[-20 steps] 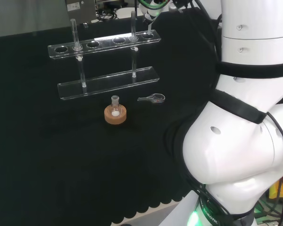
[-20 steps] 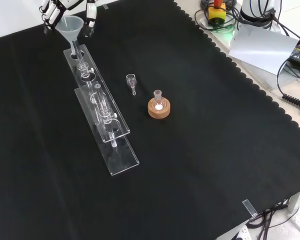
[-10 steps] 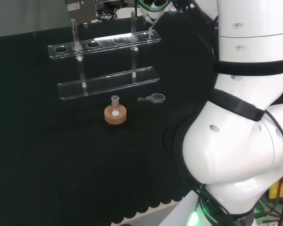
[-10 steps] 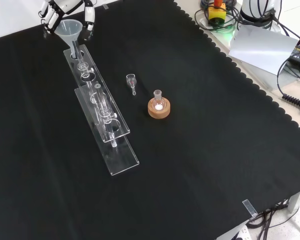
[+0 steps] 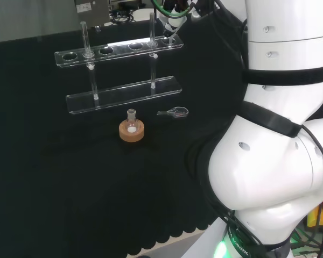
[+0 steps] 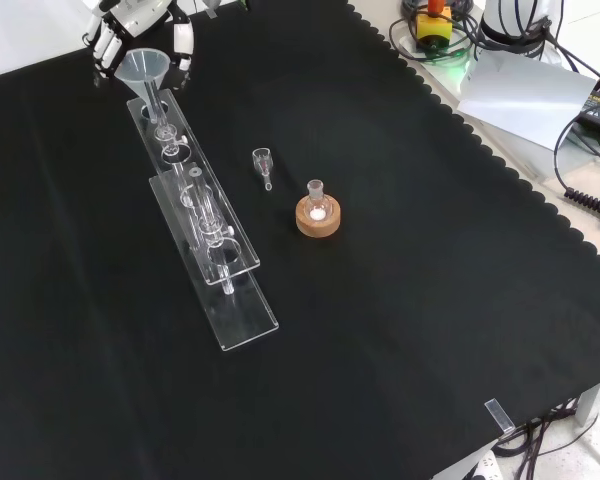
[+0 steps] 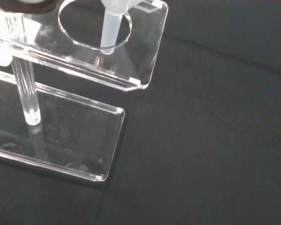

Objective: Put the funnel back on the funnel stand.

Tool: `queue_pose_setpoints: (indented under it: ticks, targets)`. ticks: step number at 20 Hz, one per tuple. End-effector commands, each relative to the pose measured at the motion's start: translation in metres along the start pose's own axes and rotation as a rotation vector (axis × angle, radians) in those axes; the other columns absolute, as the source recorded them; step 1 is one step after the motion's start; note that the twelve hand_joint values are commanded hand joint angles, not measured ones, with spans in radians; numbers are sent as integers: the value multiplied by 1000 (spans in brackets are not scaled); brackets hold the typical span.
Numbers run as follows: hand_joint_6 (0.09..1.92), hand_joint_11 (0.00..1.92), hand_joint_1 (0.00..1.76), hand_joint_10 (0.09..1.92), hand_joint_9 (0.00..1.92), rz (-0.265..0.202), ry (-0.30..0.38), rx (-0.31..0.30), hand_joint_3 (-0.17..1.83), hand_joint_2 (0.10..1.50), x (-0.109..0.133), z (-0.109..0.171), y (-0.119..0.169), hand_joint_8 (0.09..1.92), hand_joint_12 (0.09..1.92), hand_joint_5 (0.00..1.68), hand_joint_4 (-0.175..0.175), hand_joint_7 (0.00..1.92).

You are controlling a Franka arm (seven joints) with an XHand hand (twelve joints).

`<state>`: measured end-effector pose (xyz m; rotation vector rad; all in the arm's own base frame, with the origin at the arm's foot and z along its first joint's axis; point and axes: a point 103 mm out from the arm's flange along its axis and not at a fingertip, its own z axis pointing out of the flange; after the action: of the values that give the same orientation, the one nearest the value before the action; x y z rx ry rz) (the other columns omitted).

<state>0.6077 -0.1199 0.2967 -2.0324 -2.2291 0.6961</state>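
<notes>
1. Front view: the hand hovers at the funnel stand's far end, fingers curled around the funnel.
2. Funnel stem passes through the stand's end hole.
3. Bare desk surrounds the stand.

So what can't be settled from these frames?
- Whether the funnel rests on the funnel stand or hangs in the hand: in the wrist view its stem passes through the end hole, the cone cut off by the edge.
- The hand above the fingers: the front view's top edge crops it.
- What the small flask holds: too small.
</notes>
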Motion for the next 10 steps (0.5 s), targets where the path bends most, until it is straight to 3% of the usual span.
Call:
queue_pose_setpoints:
  ticks: [1, 10]
  targets:
    - [242, 520, 792, 497, 918, 0, 10, 17, 489, 766, -2, 8, 3, 690, 1233, 460, -60, 478]
    - [180, 459, 758, 547, 805, 7, -13, 56, 497, 743, 5, 15, 6, 712, 1275, 385, -64, 400]
